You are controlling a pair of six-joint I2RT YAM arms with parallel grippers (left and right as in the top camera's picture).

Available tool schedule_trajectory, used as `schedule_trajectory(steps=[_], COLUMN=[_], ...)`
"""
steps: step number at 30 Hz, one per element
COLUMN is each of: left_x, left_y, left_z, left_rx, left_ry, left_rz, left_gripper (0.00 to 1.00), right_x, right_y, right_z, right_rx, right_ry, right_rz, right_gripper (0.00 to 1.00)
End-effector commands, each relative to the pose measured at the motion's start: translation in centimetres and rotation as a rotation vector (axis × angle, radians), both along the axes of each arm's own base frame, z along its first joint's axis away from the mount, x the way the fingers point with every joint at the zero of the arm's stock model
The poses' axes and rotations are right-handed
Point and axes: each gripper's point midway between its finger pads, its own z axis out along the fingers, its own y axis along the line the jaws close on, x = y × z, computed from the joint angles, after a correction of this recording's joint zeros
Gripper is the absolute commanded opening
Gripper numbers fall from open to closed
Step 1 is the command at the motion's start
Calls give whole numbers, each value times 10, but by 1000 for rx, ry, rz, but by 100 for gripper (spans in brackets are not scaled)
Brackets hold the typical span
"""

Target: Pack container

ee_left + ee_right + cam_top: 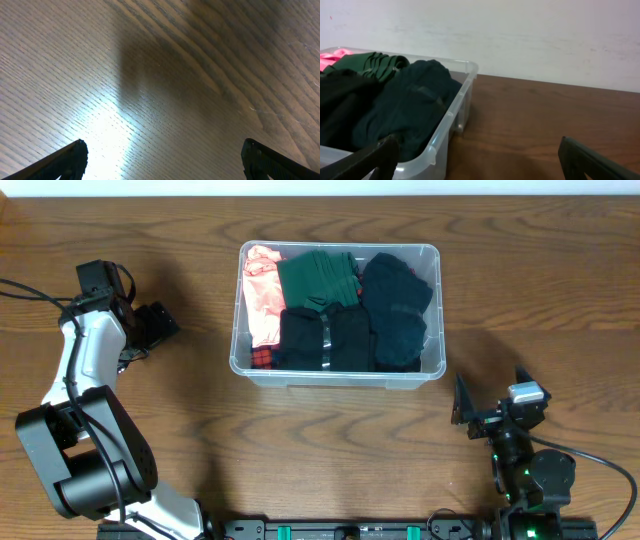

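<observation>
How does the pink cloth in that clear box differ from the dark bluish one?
Colour: the pink cloth is bright salmon; the dark bluish cloth is nearly black. Place: the pink cloth lies along the container's left end; the dark one fills its right end. Shape: the pink one shows as a narrow strip, the dark one as a broad bunched heap. Both lie inside, among other clothes.

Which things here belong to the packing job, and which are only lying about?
Job: container; inside it, pink cloth, green cloth, black cloth, dark teal cloth.
Only lying about: no loose thing in view; the rest is the table and the wall.
</observation>
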Motion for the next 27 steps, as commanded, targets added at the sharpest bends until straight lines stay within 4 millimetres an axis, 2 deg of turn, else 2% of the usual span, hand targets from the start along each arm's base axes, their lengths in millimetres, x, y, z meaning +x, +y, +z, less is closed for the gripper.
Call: schedule_trajectory(steps=[1,13,17,27], left_x=[-3,-3,-3,-3], left_y=[1,1,1,1], left_z=[-4,-4,-4,-4], left_rx=[-4,-4,-4,-4], left_ry=[12,12,12,12], left_rz=[11,11,11,11], left_gripper=[98,98,98,98], right_x=[-1,-7,-8,-8], right_y=[-4,-13,-14,-16], right_z=[-4,-26,-19,-20], right_rx=[7,3,3,3], right_ry=[-12,41,10,13], right_rz=[-17,-73,-79,-93], right_gripper=[99,99,99,99])
